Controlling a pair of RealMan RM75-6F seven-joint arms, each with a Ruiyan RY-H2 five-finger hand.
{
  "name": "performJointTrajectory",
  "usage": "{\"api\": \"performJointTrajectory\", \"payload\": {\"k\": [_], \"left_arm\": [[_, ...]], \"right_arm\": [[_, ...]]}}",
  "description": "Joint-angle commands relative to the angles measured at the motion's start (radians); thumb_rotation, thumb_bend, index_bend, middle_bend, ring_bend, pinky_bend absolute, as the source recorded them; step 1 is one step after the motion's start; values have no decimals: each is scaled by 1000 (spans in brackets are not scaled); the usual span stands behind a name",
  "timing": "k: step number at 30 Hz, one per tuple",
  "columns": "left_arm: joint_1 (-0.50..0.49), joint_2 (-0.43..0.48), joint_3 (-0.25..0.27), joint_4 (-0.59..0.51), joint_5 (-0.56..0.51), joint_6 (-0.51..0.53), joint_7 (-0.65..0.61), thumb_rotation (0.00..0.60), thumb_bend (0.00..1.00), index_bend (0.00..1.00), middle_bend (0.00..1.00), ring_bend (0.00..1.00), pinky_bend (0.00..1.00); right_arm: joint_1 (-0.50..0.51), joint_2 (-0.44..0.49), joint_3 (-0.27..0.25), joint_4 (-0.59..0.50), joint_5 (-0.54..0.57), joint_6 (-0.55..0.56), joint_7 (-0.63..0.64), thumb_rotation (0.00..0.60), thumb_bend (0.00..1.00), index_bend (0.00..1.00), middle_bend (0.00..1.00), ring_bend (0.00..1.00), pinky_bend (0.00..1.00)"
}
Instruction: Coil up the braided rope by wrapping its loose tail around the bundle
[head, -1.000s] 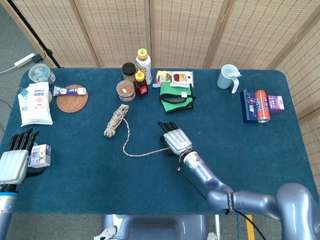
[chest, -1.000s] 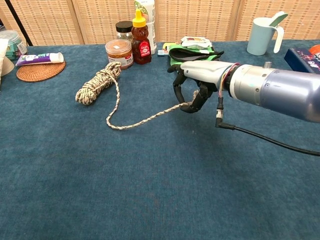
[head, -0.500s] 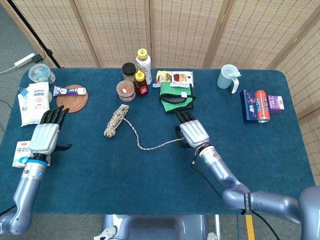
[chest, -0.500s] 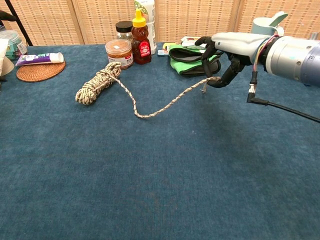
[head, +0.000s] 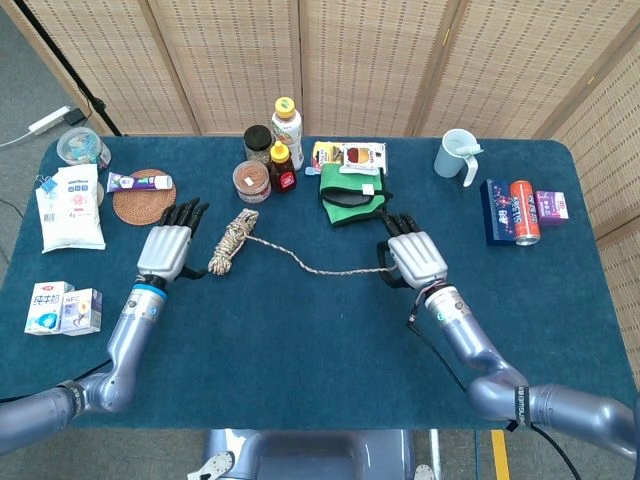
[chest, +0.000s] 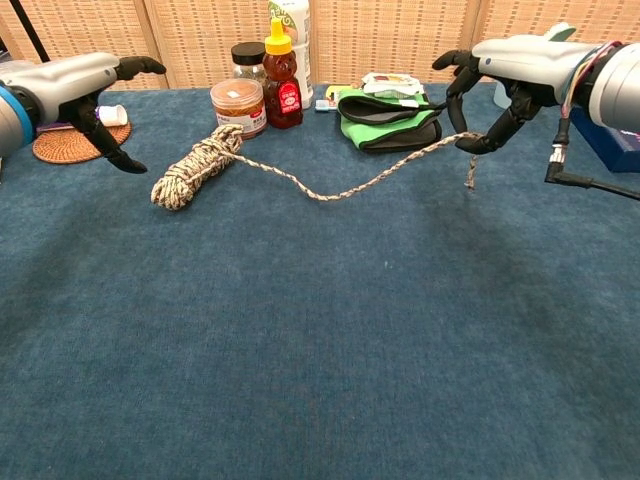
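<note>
The braided rope's bundle (head: 231, 241) (chest: 195, 167) lies on the blue table (head: 300, 370), left of the middle. Its loose tail (head: 320, 268) (chest: 340, 190) stretches rightward, lifted off the cloth toward its far end. My right hand (head: 415, 258) (chest: 500, 85) pinches that tail near its tip, and a short end dangles below the fingers. My left hand (head: 168, 250) (chest: 75, 90) hovers just left of the bundle, fingers apart and holding nothing, not touching the rope.
Jars and bottles (head: 270, 165) stand right behind the bundle. A green pouch (head: 352, 197) (chest: 385, 105) lies close behind the right hand. A coaster (head: 144, 196), a toothpaste tube and white packets sit at the left; a mug (head: 457, 155) and boxes at the right.
The right hand moved right and up, drawing the tail out nearly straight. The left hand came in from the table's left edge to beside the bundle.
</note>
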Motion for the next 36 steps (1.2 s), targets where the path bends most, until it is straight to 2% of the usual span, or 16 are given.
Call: {"api": "performJointTrajectory", "payload": {"k": [1, 9, 18, 29, 36], "left_arm": [[-40, -56, 0, 54, -19, -17, 2, 600, 26, 0, 0, 0, 0], [-90, -174, 4, 139, -86, 14, 63, 600, 27, 0, 0, 0, 0], [-137, -258, -30, 226, -188, 41, 136, 600, 27, 0, 0, 0, 0], [-157, -321, -49, 353, -208, 8, 76, 600, 61, 0, 0, 0, 0], [-187, -338, -80, 449, -231, -32, 66, 600, 91, 0, 0, 0, 0]], "right_arm": [[-3, 4, -1, 3, -3, -3, 8, 600, 399, 606, 0, 0, 0], [-10, 12, -4, 17, -13, -13, 27, 600, 399, 609, 0, 0, 0], [-16, 30, -4, 18, -26, -19, 45, 600, 400, 610, 0, 0, 0], [-19, 34, -4, 34, -29, -28, 59, 600, 400, 615, 0, 0, 0], [-20, 35, -3, 35, -32, -29, 61, 600, 400, 617, 0, 0, 0]]}}
